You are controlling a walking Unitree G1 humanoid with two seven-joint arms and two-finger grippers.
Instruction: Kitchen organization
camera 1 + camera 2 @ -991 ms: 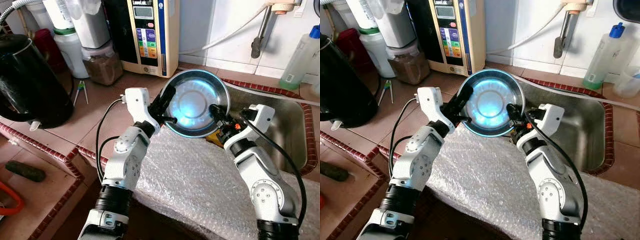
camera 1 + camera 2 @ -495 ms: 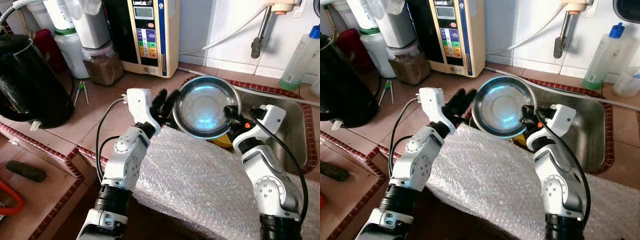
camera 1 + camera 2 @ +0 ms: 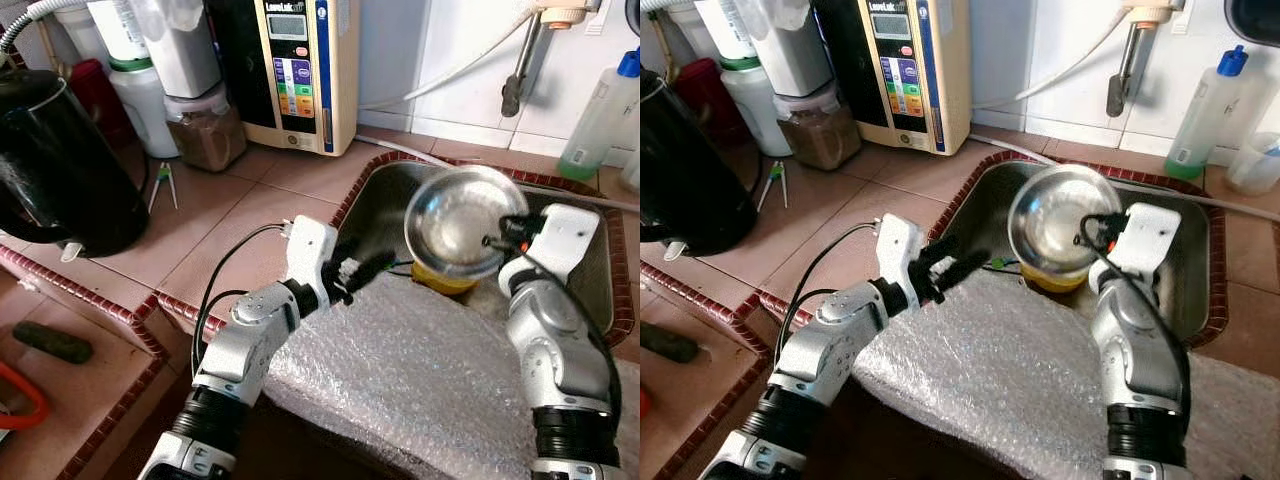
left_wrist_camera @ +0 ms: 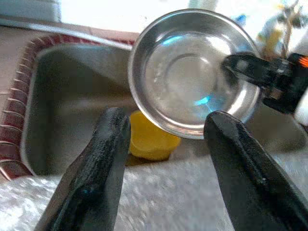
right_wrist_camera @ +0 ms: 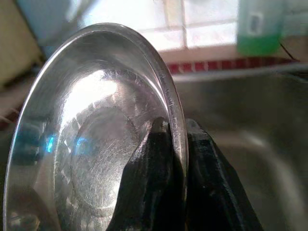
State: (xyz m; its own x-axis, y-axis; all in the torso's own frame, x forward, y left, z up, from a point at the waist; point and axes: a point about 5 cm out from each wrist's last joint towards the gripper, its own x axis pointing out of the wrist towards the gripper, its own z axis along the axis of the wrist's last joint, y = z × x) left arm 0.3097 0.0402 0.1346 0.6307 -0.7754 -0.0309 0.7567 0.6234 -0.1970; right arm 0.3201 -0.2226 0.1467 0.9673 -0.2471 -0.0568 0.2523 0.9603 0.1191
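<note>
Two fingers of the right hand [image 3: 497, 240] pinch the shiny steel bowl's [image 3: 455, 220] rim above the sink [image 3: 590, 290]; left hand [image 3: 372, 268] spread apart.

- steel bowl [image 3: 461, 221]: round, shiny, shallow, empty. Tilted on edge, open side facing the left arm, held in the air over the sink [image 3: 585, 270] near its front edge.
- right gripper [image 3: 497, 240] clamps its rim, one finger inside, one outside.
</note>
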